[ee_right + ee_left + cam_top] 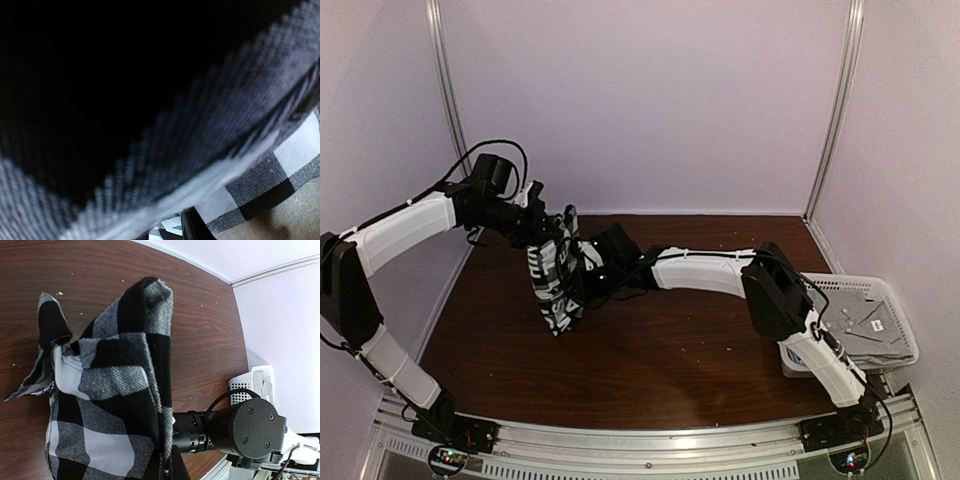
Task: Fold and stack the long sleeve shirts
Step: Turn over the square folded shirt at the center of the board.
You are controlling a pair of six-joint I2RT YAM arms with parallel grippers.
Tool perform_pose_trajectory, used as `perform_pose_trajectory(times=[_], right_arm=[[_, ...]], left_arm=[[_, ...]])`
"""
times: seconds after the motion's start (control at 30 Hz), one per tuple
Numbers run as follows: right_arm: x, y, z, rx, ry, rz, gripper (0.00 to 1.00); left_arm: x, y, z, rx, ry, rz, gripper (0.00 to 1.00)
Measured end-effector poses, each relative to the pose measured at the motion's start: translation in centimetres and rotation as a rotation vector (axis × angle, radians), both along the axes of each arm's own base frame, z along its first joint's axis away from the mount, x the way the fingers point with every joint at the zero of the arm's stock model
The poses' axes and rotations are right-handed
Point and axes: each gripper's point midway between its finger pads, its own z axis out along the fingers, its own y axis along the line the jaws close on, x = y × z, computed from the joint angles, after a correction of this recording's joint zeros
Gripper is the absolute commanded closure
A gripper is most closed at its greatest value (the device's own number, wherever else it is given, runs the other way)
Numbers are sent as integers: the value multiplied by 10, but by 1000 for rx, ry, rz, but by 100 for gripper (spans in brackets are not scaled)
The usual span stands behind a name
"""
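The checked shirt (557,275) hangs in a narrow, bunched bundle over the left part of the tabletop (670,350); whether its lower end brushes the wood I cannot tell. My left hand (542,222) is clamped shut on the top of the cloth and carries the whole weight. My right hand (592,268) is pushed into the bundle from the side, and with fabric smothering that wrist camera I cannot tell whether it grips anything.

The risk, as I judge it, lies in that blind side. If the right hand has pinched several layers at once, pulling apart would twist the shirt rather than spread it. If it has only a thin edge, the cloth could slip free and swing back. Lowered as it is, with sleeves and body gathered together, the shirt would land as a heap, not a flat panel ready to fold. The arms are also close enough to foul each other.

The grey shirt (865,325) lies in the white basket (850,280) at the far right, well apart
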Motion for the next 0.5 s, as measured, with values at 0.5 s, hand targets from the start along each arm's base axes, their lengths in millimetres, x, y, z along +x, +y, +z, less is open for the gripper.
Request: perform_pose_trajectory(times=[0.5], right_arm=[[-17, -72, -8, -99, 32, -47, 64]], left_arm=[[-10, -52, -18, 0, 21, -9, 100]])
